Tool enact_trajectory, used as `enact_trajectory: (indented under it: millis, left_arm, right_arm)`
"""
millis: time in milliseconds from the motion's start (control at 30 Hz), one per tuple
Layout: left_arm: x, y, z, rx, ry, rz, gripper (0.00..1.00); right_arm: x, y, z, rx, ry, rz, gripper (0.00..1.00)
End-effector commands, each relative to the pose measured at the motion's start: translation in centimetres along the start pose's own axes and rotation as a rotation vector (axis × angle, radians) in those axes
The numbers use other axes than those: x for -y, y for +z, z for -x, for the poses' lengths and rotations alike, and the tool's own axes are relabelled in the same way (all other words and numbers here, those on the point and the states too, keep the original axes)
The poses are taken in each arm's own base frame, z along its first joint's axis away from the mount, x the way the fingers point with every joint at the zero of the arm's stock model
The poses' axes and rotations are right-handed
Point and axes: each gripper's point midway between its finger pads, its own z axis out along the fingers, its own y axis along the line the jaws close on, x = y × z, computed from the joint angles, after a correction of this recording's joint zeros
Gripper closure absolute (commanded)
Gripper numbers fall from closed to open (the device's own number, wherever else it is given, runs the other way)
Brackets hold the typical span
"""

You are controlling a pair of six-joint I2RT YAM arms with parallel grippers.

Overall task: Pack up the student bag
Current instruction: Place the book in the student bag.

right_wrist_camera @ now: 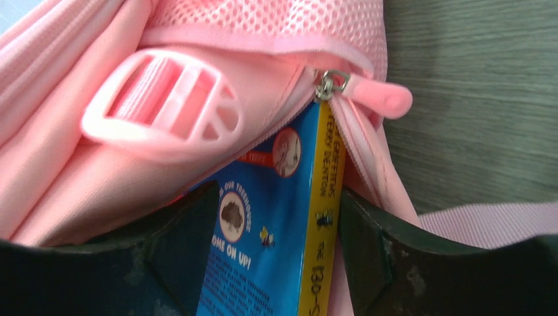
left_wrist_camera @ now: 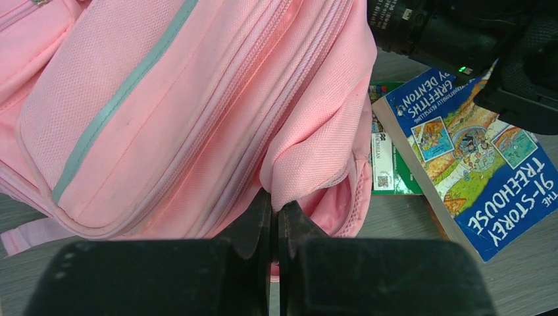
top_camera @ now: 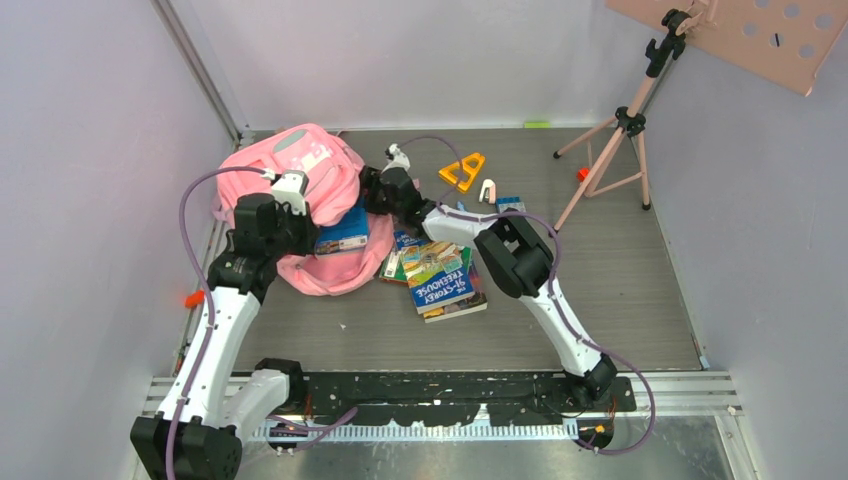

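The pink student bag (top_camera: pixel 300 165) lies at the back left of the table, its opening toward the middle. My left gripper (left_wrist_camera: pixel 275 207) is shut on a fold of the bag's (left_wrist_camera: pixel 164 99) edge beside the opening, and sits at the bag's near side (top_camera: pixel 305 222). A blue book with a yellow spine (right_wrist_camera: pixel 276 230) lies inside the bag, showing through its open mouth (top_camera: pixel 343 232). My right gripper (right_wrist_camera: pixel 278 194) stands open, one finger on each side of this book. It reaches in from the right (top_camera: pixel 368 195).
A stack of books lies right of the bag, with a blue Treehouse book (top_camera: pixel 440 278) (left_wrist_camera: pixel 474 158) on top and a green one (left_wrist_camera: pixel 395 164) under it. An orange triangle (top_camera: pixel 462 170) and a small pink item (top_camera: pixel 487 190) sit further back. A pink tripod (top_camera: pixel 620 140) stands back right.
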Motion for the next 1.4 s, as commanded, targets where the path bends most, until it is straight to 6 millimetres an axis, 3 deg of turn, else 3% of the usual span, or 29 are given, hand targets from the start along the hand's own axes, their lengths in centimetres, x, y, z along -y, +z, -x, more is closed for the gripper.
enact_trajectory:
  millis: [0, 133, 233, 400, 667, 867, 1067, 1367]
  left_arm:
    - [1.2, -1.3, 3.8, 0.142, 0.012, -0.050, 1.00]
    - [1.2, -1.3, 3.9, 0.142, 0.010, -0.046, 1.00]
    - [1.2, -1.4, 3.9, 0.145, 0.009, -0.045, 1.00]
    - [1.2, -1.5, 3.9, 0.148, 0.006, -0.046, 1.00]
    - [1.1, -1.5, 3.9, 0.148, 0.003, -0.040, 1.00]
    - [1.1, -1.4, 3.9, 0.145, 0.003, -0.041, 1.00]
    - [1.1, -1.2, 3.7, 0.139, -0.001, -0.042, 1.00]
    - [1.1, -1.2, 3.7, 0.137, -0.003, -0.040, 1.00]
  right_arm:
    - [-6.2, -3.8, 4.8, 0.045, -0.044, 0.105, 0.27]
    - [-6.0, -5.7, 4.8, 0.009, -0.064, 0.061, 0.23]
    - [-4.6, -7.2, 5.1, 0.015, -0.067, -0.012, 0.22]
    - [-4.6, -9.9, 5.5, -0.011, -0.058, -0.068, 0.22]
    - [-3.9, -13.0, 3.4, -0.093, 0.111, -0.120, 0.27]
    - [-5.7, -13.4, 0.3, -0.182, 0.217, -0.030, 0.35]
    - [-7.1, -13.3, -2.1, -0.234, 0.097, -0.039, 0.40]
    - [-7.2, -13.1, -6.4, -0.336, 0.011, -0.094, 0.41]
